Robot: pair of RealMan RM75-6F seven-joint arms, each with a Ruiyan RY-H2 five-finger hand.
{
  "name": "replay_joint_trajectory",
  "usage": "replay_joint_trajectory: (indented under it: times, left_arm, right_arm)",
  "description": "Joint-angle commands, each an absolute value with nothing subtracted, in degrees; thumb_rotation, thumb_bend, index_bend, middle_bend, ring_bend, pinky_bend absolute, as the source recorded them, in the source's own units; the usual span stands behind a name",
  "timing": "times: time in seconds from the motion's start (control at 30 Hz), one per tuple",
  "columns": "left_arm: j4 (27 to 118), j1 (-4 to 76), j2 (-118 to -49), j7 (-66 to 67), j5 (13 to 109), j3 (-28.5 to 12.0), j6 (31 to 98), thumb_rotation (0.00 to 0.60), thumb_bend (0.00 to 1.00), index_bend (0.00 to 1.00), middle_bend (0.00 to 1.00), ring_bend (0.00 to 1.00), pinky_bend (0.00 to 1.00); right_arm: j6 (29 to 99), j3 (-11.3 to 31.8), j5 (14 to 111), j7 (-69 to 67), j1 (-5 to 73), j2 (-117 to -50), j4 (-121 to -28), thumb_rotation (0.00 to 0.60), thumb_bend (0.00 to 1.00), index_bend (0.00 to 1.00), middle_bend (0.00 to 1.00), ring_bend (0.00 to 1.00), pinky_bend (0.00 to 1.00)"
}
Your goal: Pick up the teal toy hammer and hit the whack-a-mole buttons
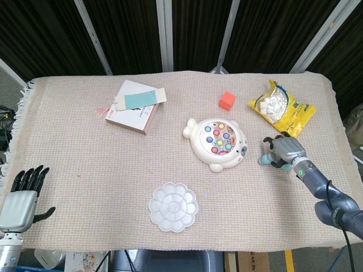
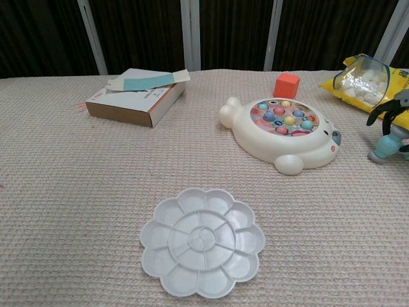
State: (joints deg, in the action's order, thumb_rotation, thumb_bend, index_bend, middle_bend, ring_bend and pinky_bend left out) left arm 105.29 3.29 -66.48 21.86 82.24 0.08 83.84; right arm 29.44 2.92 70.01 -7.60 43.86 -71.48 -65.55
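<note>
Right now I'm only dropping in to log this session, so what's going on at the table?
The robot's right hand is partly open over the teal toy hammer at the table's right side, just right of the white seal-shaped whack-a-mole toy. The hammer's head looks barely above the woven cloth. No button has been struck yet. The left hand waits open at the near left edge, holding nothing.

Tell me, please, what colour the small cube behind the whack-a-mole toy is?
Orange-red cube; clearest in the chest view.

Right hand point(image 1: 285, 152) is at the teal hammer point(image 1: 265, 160) at right of frame, beside the whack-a-mole toy point(image 1: 218, 143).
</note>
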Motion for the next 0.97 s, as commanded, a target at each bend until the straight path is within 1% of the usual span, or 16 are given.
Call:
replay_joint_trajectory:
  times: [0.03,0.1,0.17,0.23,0.37,0.5,0.6,0.63,0.7,0.83,0.97]
  left_arm:
    - [105.23,3.29,-66.45,21.76,82.35,0.09,83.9,0.6,0.15,0.0,0.0,0.0,0.0]
    - [105.15,3.25,-66.36,21.6,82.53,-0.03,84.21,0.6,0.15,0.0,0.0,0.0,0.0]
    - [105.11,3.24,-66.27,21.46,82.79,-0.06,84.41,0.6,0.15,0.0,0.0,0.0,0.0]
    - [105.09,3.23,-66.22,21.35,82.97,-0.09,84.55,0.6,0.15,0.0,0.0,0.0,0.0]
    - [105.05,3.17,-66.12,21.14,83.11,-0.17,84.82,0.6,0.15,0.0,0.0,0.0,0.0]
    - [104.99,3.02,-65.87,20.78,83.2,-0.41,85.37,0.6,0.15,0.0,0.0,0.0,0.0]
    - [104.8,2.75,-65.64,20.25,83.31,-0.67,86.15,0.6,0.15,0.0,0.0,0.0,0.0]
    - [104.67,2.59,-65.61,20.01,83.35,-0.78,86.55,0.6,0.15,0.0,0.0,0.0,0.0]
    - [104.35,2.32,-65.58,19.59,83.43,-0.91,87.16,0.6,0.15,0.0,0.0,0.0,0.0]
    - [103.7,1.82,-65.66,18.74,83.79,-0.93,88.12,0.6,0.15,0.0,0.0,0.0,0.0]
    - [103.0,1.24,-65.66,17.93,84.36,-0.85,89.17,0.6,0.15,0.0,0.0,0.0,0.0]
  right_arm:
    - [29.84,2.99,69.75,-7.15,43.59,-71.19,-66.13,0.6,0.31,0.19,0.33,0.14,0.01]
    - [30.56,2.94,69.81,-7.13,42.98,-70.0,-67.74,0.6,0.31,0.14,0.29,0.1,0.0]
    - [31.31,2.91,70.02,-7.16,42.42,-68.75,-69.42,0.6,0.31,0.04,0.21,0.04,0.0]
    - [32.06,2.98,70.13,-7.27,41.94,-67.9,-70.62,0.6,0.31,0.0,0.17,0.01,0.0]
    - [33.68,3.1,70.47,-7.45,41.01,-66.66,-72.39,0.6,0.31,0.0,0.13,0.0,0.0]
    - [38.98,3.92,71.1,-9.3,38.24,-64.28,-76.39,0.6,0.31,0.0,0.13,0.0,0.0]
    - [48.16,4.8,72.52,-11.56,33.73,-62.52,-80.23,0.6,0.31,0.0,0.13,0.0,0.0]
    - [52.28,4.87,73.44,-12.22,31.63,-61.98,-81.61,0.6,0.31,0.0,0.13,0.0,0.0]
    - [59.41,4.5,75.35,-12.02,28.01,-61.44,-83.27,0.6,0.31,0.0,0.13,0.0,0.0]
    - [71.3,3.31,77.45,-8.71,21.3,-61.75,-85.67,0.6,0.31,0.0,0.13,0.0,0.0]
    - [79.2,2.08,78.8,-6.78,16.01,-63.13,-87.01,0.6,0.31,0.0,0.13,0.0,0.0]
